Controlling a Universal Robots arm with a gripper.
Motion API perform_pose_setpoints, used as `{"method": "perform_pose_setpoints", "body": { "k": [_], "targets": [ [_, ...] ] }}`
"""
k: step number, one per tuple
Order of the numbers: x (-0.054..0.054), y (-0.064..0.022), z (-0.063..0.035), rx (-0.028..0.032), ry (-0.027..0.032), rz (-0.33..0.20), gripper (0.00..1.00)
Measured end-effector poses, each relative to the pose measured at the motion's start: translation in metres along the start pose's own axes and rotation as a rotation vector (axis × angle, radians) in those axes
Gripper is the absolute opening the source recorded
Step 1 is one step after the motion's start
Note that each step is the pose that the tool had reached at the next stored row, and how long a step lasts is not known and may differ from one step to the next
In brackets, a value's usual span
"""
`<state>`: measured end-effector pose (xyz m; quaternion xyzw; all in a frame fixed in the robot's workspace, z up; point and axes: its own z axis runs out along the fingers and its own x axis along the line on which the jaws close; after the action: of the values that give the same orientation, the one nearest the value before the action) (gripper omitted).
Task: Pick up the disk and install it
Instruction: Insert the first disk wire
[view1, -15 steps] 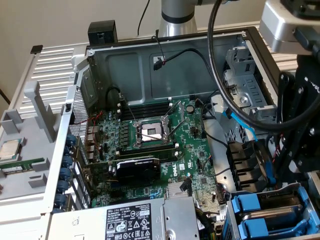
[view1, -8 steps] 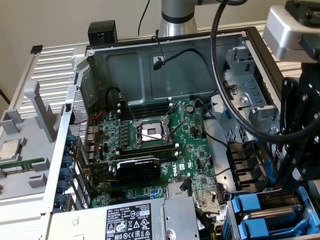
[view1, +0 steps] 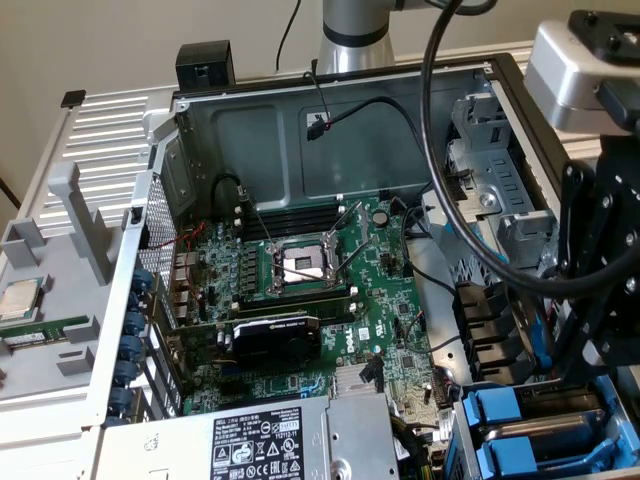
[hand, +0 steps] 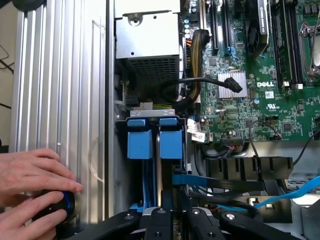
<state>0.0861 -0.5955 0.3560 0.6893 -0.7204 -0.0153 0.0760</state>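
In the drive bay at the case's front corner, the disk (hand: 169, 145) sat slotted upright beside a second blue carrier (hand: 140, 145), prob. so both slide on rails. The gripper (hand: 172, 217) hung just above it, jaws nearly clenched, apparently on its edge; a person's hands (hand: 30, 172) rested on a round black knob beside the case.
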Motion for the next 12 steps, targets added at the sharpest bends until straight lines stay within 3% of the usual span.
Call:
{"method": "perform_pose_setpoints", "body": {
  "k": [5,12],
  "targets": [
    [-0.0001,-0.0001,0.0014,-0.0006,-0.0010,-0.005,0.17],
    [-0.0002,-0.0002,0.0024,-0.0128,-0.0023,-0.016,0.17]
  ]
}}
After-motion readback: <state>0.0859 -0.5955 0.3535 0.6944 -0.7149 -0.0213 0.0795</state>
